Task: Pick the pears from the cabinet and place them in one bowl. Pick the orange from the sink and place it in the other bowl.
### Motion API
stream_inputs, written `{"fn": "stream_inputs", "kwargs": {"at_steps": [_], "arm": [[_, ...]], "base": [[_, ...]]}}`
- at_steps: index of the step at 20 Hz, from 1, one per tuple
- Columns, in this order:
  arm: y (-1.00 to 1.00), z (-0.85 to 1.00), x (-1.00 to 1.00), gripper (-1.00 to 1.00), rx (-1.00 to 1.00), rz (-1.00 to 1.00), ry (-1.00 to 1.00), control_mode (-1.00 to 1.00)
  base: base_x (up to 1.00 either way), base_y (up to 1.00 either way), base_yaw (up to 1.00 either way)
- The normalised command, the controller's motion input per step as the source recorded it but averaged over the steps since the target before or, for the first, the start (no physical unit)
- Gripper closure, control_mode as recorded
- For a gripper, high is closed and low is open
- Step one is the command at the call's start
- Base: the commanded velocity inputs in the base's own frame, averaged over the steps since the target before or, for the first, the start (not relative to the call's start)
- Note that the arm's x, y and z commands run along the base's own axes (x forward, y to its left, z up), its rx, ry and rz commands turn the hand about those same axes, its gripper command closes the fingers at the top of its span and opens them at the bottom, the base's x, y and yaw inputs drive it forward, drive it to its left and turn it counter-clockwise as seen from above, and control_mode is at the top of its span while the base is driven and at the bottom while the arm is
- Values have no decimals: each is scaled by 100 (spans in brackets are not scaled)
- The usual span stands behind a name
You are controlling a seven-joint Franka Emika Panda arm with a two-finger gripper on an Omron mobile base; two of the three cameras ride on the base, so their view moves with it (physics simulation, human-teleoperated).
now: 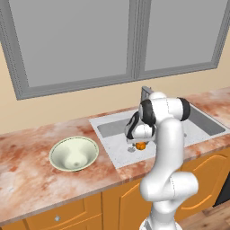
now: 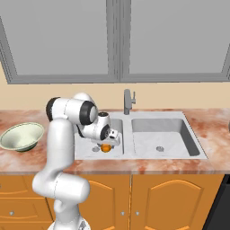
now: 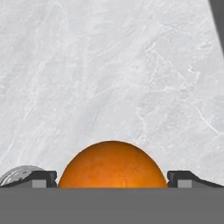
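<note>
Down in the left basin of the sink (image 2: pixel 173 134) you have the gripper (image 3: pixel 112 181) lowered over the orange (image 3: pixel 112 165), its jaws spread wide with one dark fingertip (image 3: pixel 41 178) on each side of the fruit and no pale floor showing between either tip and the peel. You can see the orange resting on the marbled basin floor, just beside the round drain (image 3: pixel 17 174). From the base cameras the orange (image 2: pixel 105 147) peeks out beneath the hand, near the front wall of the basin. Your cream bowl (image 1: pixel 74 153) sits on the reddish counter (image 1: pixel 27 175), well apart to the left of the sink, upright
</note>
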Motion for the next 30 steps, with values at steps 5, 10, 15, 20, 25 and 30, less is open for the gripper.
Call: {"fn": "stream_inputs", "kwargs": {"at_steps": [5,10,15,20,25,30], "arm": [[7,-17,-6,-100,0,-1,3,-100],[10,-24,-8,-100,0,-1,13,-100],[9,-25,-6,100,1,-1,18,-100],[5,-11,-7,100,1,0,5,-100],[3,3,-20,100,3,-1,1,-100],[5,30,-23,100,2,0,0,-100]], "base": [[0,0,0],[0,0,0],[0,0,0],[0,0,0],[0,0,0],[0,0,0]]}}
